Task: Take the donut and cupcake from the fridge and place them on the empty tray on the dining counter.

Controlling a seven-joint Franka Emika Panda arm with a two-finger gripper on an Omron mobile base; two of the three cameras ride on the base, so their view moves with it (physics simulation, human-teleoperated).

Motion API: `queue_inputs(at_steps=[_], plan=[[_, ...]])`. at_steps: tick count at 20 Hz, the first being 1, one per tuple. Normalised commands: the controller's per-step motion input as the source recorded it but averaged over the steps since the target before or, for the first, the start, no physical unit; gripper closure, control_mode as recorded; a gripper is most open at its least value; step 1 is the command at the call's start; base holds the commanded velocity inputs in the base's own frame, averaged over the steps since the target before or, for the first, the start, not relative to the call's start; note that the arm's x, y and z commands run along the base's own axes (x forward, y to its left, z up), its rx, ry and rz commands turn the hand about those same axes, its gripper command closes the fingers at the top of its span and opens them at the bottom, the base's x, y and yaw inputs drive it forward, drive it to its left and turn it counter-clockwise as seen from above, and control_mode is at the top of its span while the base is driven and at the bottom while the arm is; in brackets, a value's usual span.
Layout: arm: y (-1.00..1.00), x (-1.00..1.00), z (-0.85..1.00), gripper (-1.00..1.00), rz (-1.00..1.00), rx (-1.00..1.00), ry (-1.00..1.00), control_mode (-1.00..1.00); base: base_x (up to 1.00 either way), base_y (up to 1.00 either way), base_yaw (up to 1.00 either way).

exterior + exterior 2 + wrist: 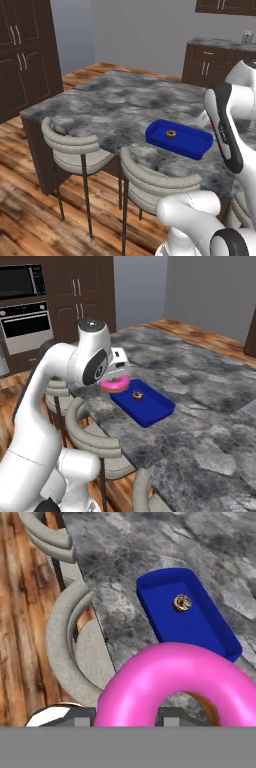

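My gripper is shut on the pink-iced donut and holds it in the air just off the near left end of the blue tray. The tray lies on the marble dining counter, close to its edge. In the hand view the donut looms large between my fingertips, with the tray beyond it. A small brownish cupcake sits inside the tray, also seen as a tiny round cake from both base cameras. The fridge is out of view.
Two grey curved-back stools stand at the counter's near edge, right below the tray. Dark cabinets and a wall oven line the far walls. The floor is wood.
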Motion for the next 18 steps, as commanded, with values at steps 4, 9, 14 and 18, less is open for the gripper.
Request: queue_inputs(at_steps=[4, 9, 14, 18], plan=[[-0.35, 0.41, -0.38, 1.0, 0.0, 0.02, 0.13, -1.0, 0.0, 0.0, 0.0], [-0.29, 0.39, -0.46, 1.0, 0.04, 0.02, 0.07, -1.0, 0.0, 0.0, 0.0], [-0.08, 0.36, -0.56, 1.0, 0.03, 0.0, 0.02, -1.0, 0.0, 0.0, 0.0], [0.0, 0.4, -0.55, 1.0, 0.0, 0.0, 0.02, -1.0, 0.0, 0.0, 0.0]])
